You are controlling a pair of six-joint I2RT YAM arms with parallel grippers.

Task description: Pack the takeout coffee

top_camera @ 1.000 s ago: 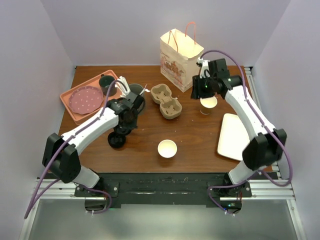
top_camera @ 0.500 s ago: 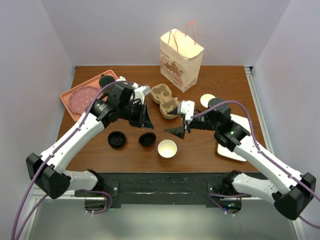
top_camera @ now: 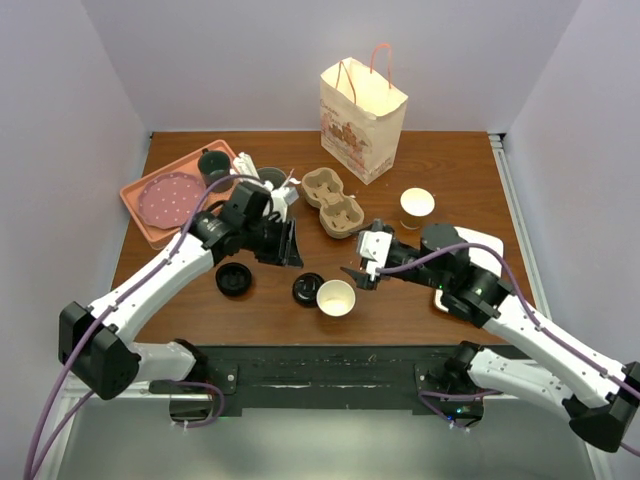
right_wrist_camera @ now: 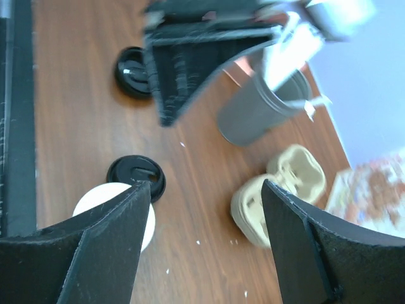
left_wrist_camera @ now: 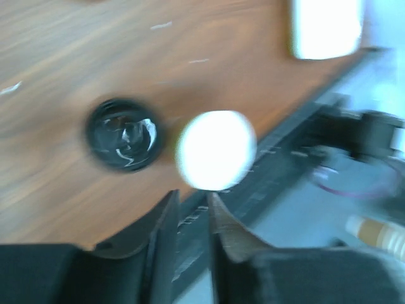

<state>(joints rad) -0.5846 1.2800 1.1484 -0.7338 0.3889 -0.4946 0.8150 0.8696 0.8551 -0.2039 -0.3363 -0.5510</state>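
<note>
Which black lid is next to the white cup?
The black lid right beside the paper cup near the front edge. The other lid lies alone, farther left.

takeout coffee [top_camera: 417,210]: showing tan-brown sides
plate [top_camera: 168,197]: showing pink with white dots
bag [top_camera: 362,122]: showing cream, pink handles

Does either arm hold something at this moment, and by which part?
Nothing is held. The left gripper has its jaws slightly apart and empty; the right gripper has its jaws wide open and empty.

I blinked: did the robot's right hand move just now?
Yes. The right hand swung from beside the paper bag toward the near edge of the table.
</note>
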